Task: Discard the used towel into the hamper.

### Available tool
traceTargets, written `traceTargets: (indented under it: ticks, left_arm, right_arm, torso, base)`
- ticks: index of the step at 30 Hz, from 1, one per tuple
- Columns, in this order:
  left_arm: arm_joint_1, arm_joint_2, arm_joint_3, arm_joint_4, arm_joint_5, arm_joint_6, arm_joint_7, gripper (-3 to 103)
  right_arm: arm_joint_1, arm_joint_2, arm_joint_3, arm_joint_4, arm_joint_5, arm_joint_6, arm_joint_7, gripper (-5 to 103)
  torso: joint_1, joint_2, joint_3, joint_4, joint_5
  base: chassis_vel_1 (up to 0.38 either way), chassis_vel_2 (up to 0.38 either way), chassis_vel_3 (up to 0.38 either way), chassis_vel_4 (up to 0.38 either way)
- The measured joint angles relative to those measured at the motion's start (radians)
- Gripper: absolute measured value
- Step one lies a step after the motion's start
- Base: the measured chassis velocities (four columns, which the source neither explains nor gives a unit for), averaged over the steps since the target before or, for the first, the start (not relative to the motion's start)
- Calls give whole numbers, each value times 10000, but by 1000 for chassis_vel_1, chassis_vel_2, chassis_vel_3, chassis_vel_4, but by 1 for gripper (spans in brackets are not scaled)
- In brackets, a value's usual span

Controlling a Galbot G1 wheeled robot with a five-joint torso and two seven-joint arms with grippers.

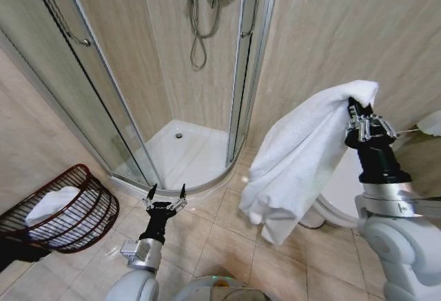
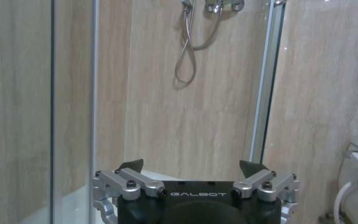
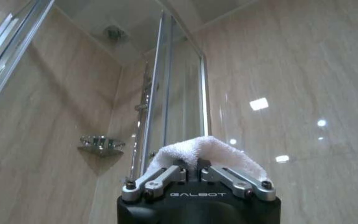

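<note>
Towel (image 1: pixel 296 156) is held high at the right of the scene, pinched by one edge so that its white bulk hangs free and clear of the tiled floor (image 1: pixel 227 246); a grip at the top edge lets the cloth drape in long folds rather than drag; the right gripper (image 1: pixel 360 111) is clamped on that edge, and in the right wrist view a hump of terry is seen squeezed between the closed fingers (image 3: pixel 166 175). Hamper (image 1: pixel 76 208) is set low at the near left, tipped so that its dark ribbed mouth faces the robot, with a pale cloth (image 1: pixel 52 203) already lying inside; it stands well apart from the hanging towel, so the load is judged yet to be carried across. Left gripper (image 1: pixel 165 194) is held low near the middle, between hamper and towel, its fingers spread apart and empty, apparently kept out of the way. Behind all this the glass shower enclosure (image 1: pixel 200 74) is set in the far corner.
</note>
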Motion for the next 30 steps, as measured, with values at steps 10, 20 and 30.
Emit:
traceTargets:
  ticks: [10, 20, 30]
  left_arm:
    - [0, 0, 0, 0, 0, 0, 0, 100]
    - [0, 0, 0, 0, 0, 1, 1, 100]
    - [0, 0, 0, 0, 0, 0, 0, 100]
  right_arm:
    - [-135, 79, 111, 120, 24, 116, -14, 8]
    - [-27, 131, 134, 148, 19, 134, 6, 8]
    - [162, -109, 157, 172, 110, 171, 100, 8]
  torso:
    - [175, 457, 282, 0, 0]
    - [322, 838, 519, 0, 0]
    - [494, 1261, 766, 0, 0]
  base:
    - [0, 0, 0, 0]
    - [0, 0, 0, 0]
    - [0, 0, 0, 0]
